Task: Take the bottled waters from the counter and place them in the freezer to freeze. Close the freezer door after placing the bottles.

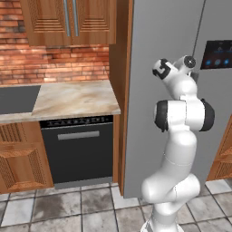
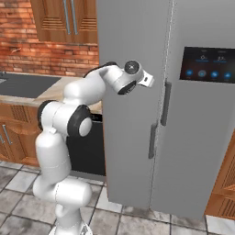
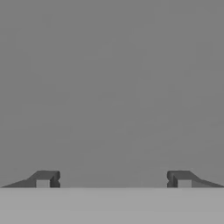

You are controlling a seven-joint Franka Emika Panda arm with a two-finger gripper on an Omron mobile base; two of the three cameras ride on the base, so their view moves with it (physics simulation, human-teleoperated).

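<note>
A white arm reaches toward the tall grey steel refrigerator in a brick-walled kitchen, its gripper [image 3: 113, 179] spread wide and holding nothing, the fingertips [image 3: 43, 179] facing plain grey steel at close range. The freezer door [image 2: 131, 92] appears shut flush beside the door with the dark touchscreen panel [image 2: 209, 64], so whatever the freezer's shelves and drawers hold is hidden and the bottled waters cannot be confirmed inside. The counter [image 1: 74, 97], with its dark inset panel [image 1: 18, 97], carries no bottles on the stretch in sight. The likely risk now is a door that only looks closed: with the hand so near the steel, a glancing push could leave the seal unlatched, or a backing move could catch the bar handle [image 2: 152, 140] and tug the door open again. The black under-counter appliance [image 1: 79, 149] and the wooden wall cabinets [image 1: 68, 20] stand closed, contents unseen.
</note>
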